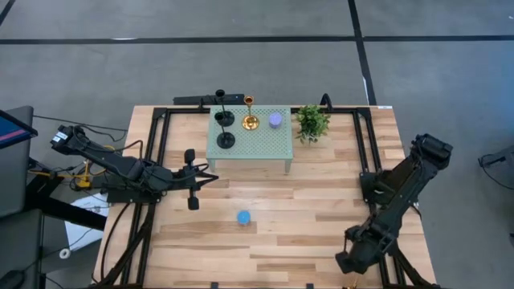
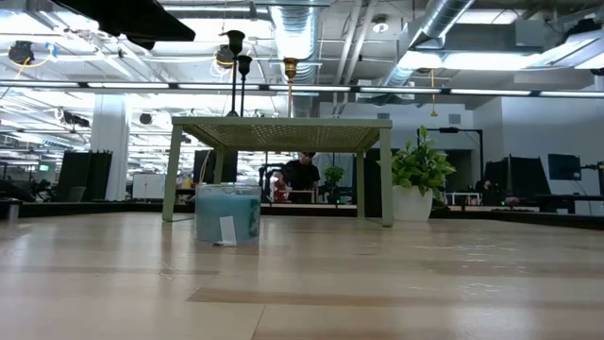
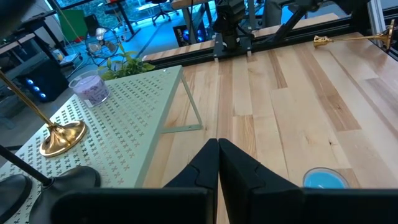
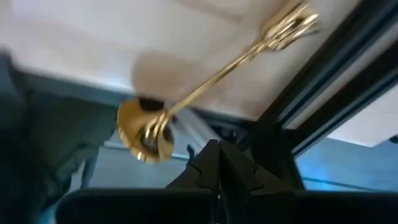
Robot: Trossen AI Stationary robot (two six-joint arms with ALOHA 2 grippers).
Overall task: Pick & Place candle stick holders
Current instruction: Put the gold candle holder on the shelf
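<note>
**On the green stand: three holders up, one gold holder lying at the table's edge**

On the wooden table [image 1: 265, 217] from above, I see a small pale green perforated stand [image 1: 257, 144] near the far edge. Two black candle stick holders [image 1: 226, 132] stand upright on its left part, one just behind the other. An upright gold candle stick holder [image 1: 250, 120] stands beside them toward the middle of the stand, and a small lilac candle [image 1: 275, 120] sits to its right. A green potted plant [image 1: 312, 122] stands on the table just right of the stand. A blue candle jar [image 1: 242, 217] sits alone near the table's middle, well apart from the stand.

My left gripper [image 1: 193, 178] hovers over the table just left of the stand's front corner. Through the left wrist camera its fingers [image 3: 239, 168] meet tip to tip, with nothing between them.

My right gripper [image 1: 347, 261] is low at the near right part of the table. Through its wrist camera the fingers [image 4: 208, 163] are pressed together and empty. Just beyond them a second gold candle stick holder [image 4: 205, 84] lies on its side by the dark frame rail, blurred. The left wrist camera shows the same fallen gold holder [image 3: 348, 40] lying on the wood near the rail.

From table height, the three upright stems rise above the stand's top, with the jar in front.
</note>
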